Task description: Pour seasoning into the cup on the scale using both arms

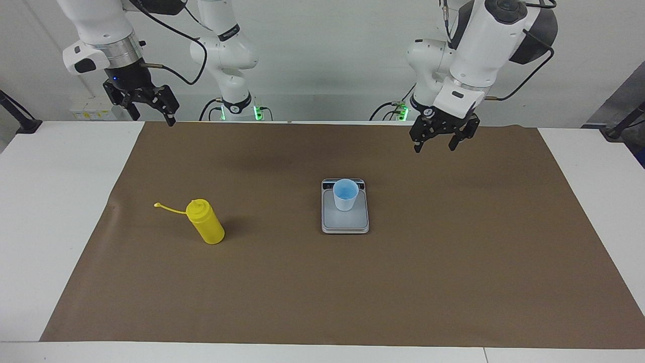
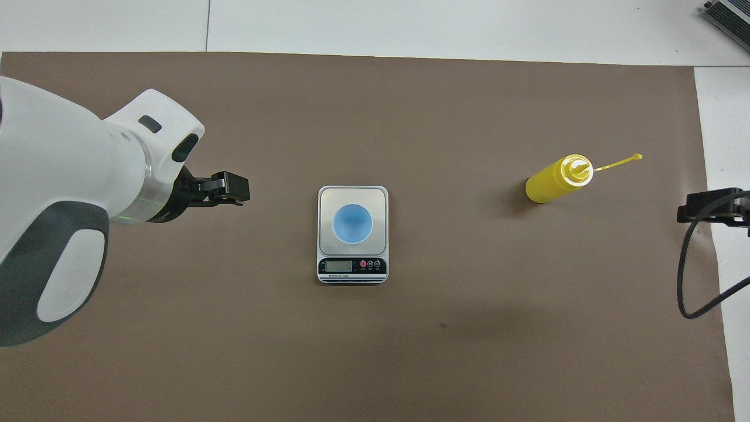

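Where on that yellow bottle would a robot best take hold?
Probably the yellow bottle at mid-body, from the side: it stands upright, its round wall plain and bare, while the cone nozzle narrows and the cap strap sticks out sideways. The right tool, open, is on its end.
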{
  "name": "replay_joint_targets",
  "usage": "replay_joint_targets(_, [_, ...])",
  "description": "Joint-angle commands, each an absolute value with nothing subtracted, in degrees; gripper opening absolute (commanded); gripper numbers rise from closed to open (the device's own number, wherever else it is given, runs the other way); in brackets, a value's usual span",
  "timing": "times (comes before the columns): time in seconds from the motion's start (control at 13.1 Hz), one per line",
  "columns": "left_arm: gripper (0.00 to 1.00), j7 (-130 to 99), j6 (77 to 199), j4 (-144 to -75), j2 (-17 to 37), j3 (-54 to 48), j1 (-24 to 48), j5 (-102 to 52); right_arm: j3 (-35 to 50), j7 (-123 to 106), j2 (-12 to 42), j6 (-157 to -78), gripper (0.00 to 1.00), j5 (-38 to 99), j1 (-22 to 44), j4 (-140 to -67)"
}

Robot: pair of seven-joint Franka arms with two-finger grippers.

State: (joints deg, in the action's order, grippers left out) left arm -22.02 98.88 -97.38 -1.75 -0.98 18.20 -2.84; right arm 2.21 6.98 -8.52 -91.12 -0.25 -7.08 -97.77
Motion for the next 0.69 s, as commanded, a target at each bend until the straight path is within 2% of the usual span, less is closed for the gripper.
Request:
replay_joint_targets(0.0, [1.0, -16.9, 96.0, -97.6, -3.8, -1.4, 15.4, -1.8, 2.3, 4.9, -10.5, -92.2, 1.0, 0.7, -7.8, -100.4])
replay_joint_targets(0.31, [1.0, -7.2, 92.2, -96.7, -4.3, -1.1, 10.7, -1.8, 2.2, 2.5, -11.0, -92.2, 1.0, 0.7, -8.3, -101.6])
replay_joint_targets(0.46, [1.0, -1.5, 91.3, -96.7, -4.7, -1.0, 7.7, -1.8, 2.2, -3.8, -13.2, -93.5, 1.0, 0.8, -10.7, -105.9])
replay_joint_targets(0.61, [1.0, 4.2, 89.7, -96.7, -6.1, -1.4, 4.7, -1.8, 1.3, -13.0, -15.7, -99.6, 1.0, 1.9, -13.0, -111.4])
